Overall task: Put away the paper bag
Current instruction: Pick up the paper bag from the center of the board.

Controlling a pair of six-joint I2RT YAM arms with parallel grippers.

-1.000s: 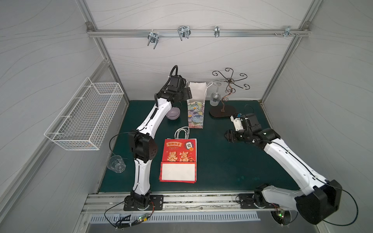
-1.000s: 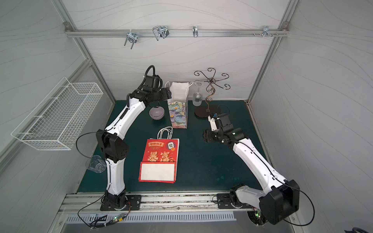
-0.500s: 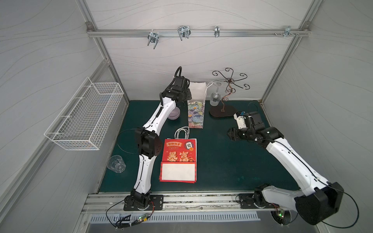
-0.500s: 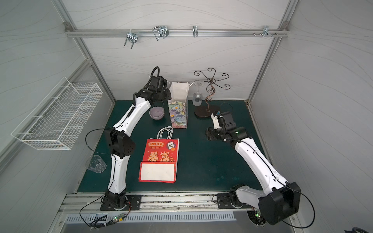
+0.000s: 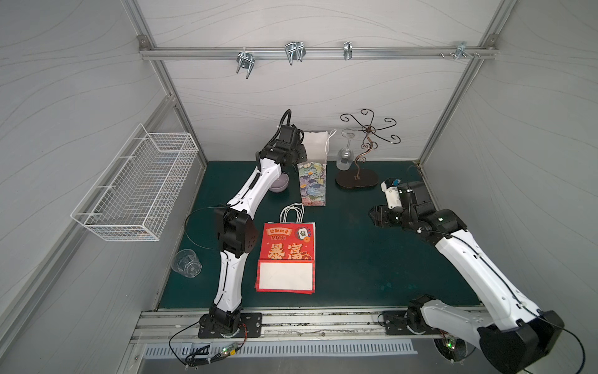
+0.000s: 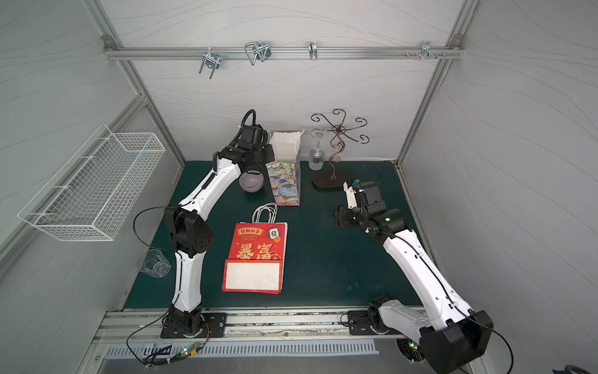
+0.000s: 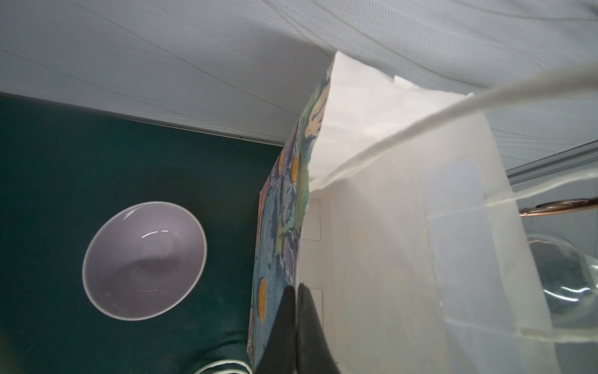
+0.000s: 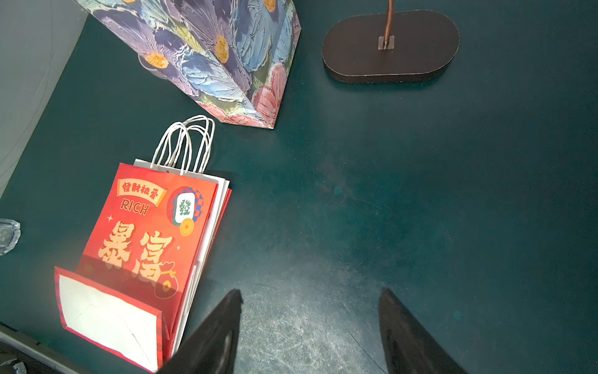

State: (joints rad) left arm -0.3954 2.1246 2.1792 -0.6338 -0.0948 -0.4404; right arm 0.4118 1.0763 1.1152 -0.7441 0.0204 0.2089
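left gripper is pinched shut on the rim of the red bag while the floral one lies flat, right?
No, the bags are swapped. The left wrist view shows the left gripper pinched shut on the rim of the upright floral bag; the red bag lies flat.

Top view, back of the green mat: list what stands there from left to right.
In a top view, left to right: lilac ceramic bowl → upright floral paper bag with white rope handles → clear wine glass hanging upside down → dark scrolled metal glass stand on an oval base.
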